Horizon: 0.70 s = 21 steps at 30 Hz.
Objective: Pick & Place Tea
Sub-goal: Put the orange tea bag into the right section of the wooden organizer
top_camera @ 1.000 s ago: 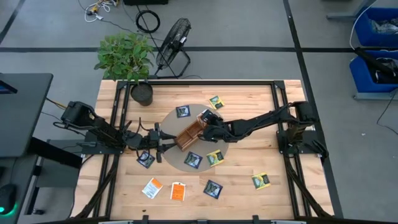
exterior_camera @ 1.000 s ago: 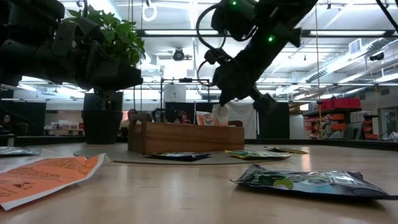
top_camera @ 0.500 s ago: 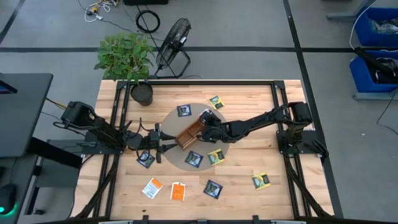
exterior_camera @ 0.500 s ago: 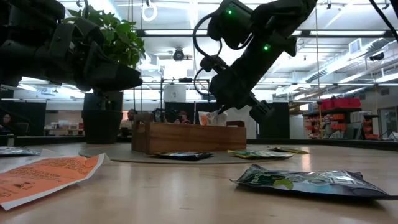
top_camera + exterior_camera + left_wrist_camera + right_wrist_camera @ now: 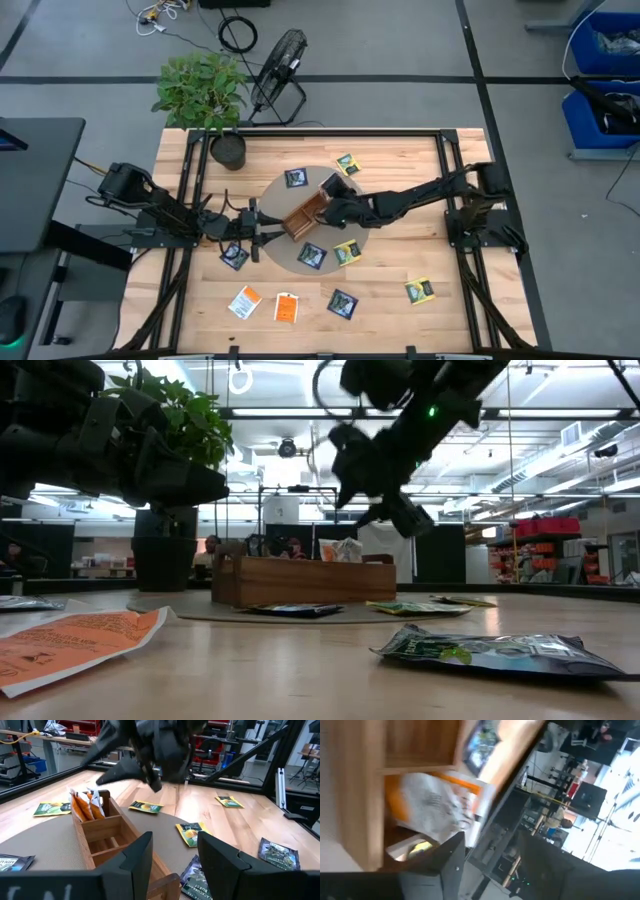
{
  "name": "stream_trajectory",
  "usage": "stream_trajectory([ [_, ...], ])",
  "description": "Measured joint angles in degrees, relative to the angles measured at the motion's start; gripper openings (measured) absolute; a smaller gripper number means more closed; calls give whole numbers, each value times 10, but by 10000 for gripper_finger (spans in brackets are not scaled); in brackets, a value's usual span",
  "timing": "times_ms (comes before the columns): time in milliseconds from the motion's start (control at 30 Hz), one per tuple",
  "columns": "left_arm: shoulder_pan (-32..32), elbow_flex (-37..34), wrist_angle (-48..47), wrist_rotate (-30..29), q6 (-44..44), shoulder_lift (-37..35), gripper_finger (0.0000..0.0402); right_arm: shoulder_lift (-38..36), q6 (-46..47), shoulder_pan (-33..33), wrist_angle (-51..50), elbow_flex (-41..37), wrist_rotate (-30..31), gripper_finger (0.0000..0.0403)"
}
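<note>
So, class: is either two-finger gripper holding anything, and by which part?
Nothing is held. The right gripper hangs open above the orange-and-white tea packets in the brown wooden tray; the left gripper is open and empty.

High camera looks straight down over the whole tabletop [image 5: 400, 160]; low camera sits level at its surface. Both wrist cameras peer closely at the wooden tray [image 5: 107, 835], seen in all views.

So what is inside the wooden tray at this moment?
Orange-and-white tea packets stand in one end compartment of the wooden tray. The next compartments look bare; the end nearest the left tool is hidden behind its fingers.
</note>
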Motion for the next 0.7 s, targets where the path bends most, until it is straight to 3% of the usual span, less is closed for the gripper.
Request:
stream_trajectory([
  [100,0,0,0,0,0,0,163,-39,66,2,-14,0,-55,201],
  [267,0,0,-1,0,0,0,163,-78,160,11,-50,0,-84,201],
  [700,0,0,-1,0,0,0,163,-81,298,79,-58,0,-155,201],
])
